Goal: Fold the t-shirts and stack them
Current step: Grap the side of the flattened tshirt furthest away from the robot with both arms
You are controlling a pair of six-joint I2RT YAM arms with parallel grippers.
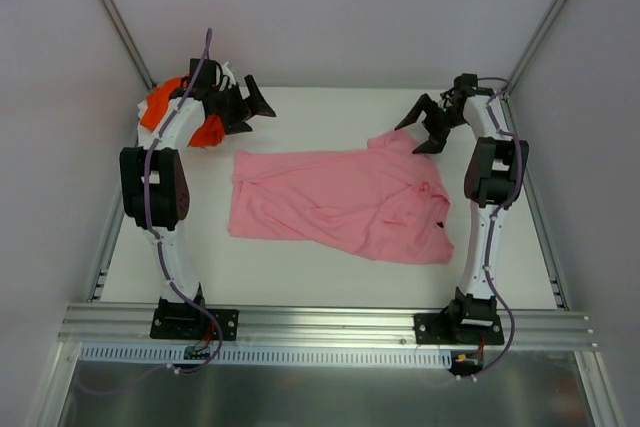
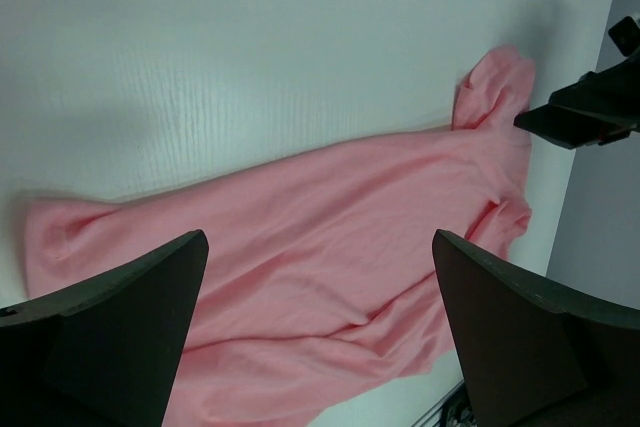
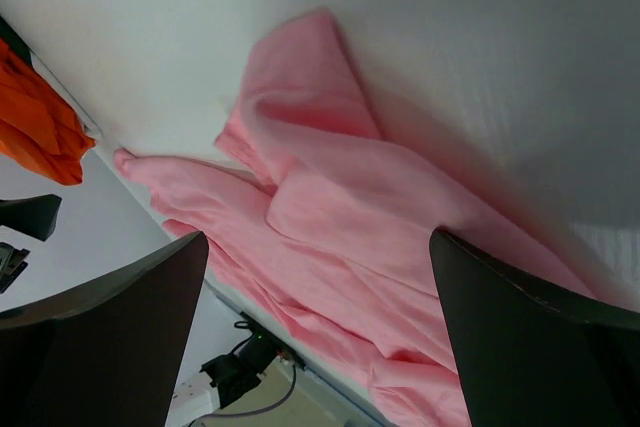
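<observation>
Top external view gives me the pink t-shirt (image 1: pixel 340 205) spread across the middle of the white desk (image 1: pixel 300 272). It is soft matte knit, mostly flat, with loose creases and a doubled-over fold toward its right side, and one sleeve is bunched at the far right corner. The orange t-shirt (image 1: pixel 155 105) is a crumpled heap in the far left corner, partly hidden behind my left arm. The left pincer (image 1: pixel 258 117) hangs wide open and empty beside that heap. The right pincer (image 1: pixel 418 135), equally wide and empty, hovers at the pink sleeve; I cannot tell whether it touches.
</observation>
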